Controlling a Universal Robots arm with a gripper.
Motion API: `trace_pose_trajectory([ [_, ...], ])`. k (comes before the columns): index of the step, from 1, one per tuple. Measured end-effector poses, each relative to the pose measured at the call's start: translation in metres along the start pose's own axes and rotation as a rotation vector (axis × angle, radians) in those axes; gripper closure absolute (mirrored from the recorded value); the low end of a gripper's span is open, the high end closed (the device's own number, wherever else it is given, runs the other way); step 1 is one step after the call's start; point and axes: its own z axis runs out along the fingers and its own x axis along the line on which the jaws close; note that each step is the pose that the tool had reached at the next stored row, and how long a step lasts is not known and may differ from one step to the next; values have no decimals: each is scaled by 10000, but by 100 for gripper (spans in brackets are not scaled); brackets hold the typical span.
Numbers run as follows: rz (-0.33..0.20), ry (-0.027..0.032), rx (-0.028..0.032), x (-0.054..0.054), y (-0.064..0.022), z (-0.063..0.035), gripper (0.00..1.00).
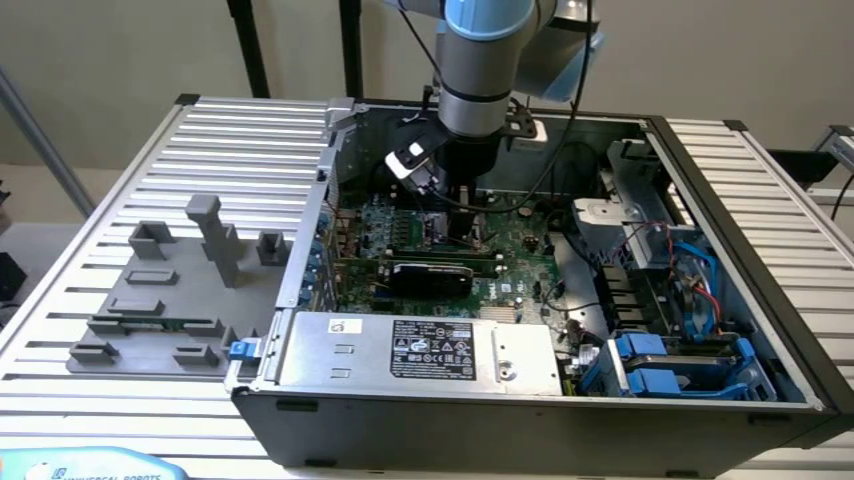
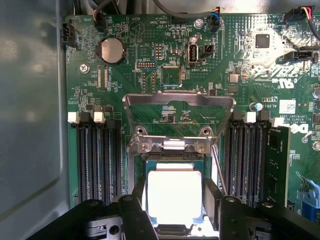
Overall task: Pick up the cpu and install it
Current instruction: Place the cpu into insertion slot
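Note:
The cpu, a silvery-white square chip, sits between my two dark fingers, which press against its two opposite sides. It hovers right at the dark motherboard socket, whose metal load plate is flipped open, and I cannot tell whether the chip rests in the socket. In the exterior view, my gripper reaches down inside the open grey computer case over the green motherboard, and the arm hides the chip.
Memory slots flank the socket, with a green memory stick standing in one. A power supply lies at the case front, blue drive brackets on the exterior view's right. A grey parts fixture sits outside on the slatted table.

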Motion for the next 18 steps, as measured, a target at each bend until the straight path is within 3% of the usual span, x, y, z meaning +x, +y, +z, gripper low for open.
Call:
trace_pose_trajectory([
  [18, 139, -4, -4, 15, 0, 27, 45],
])
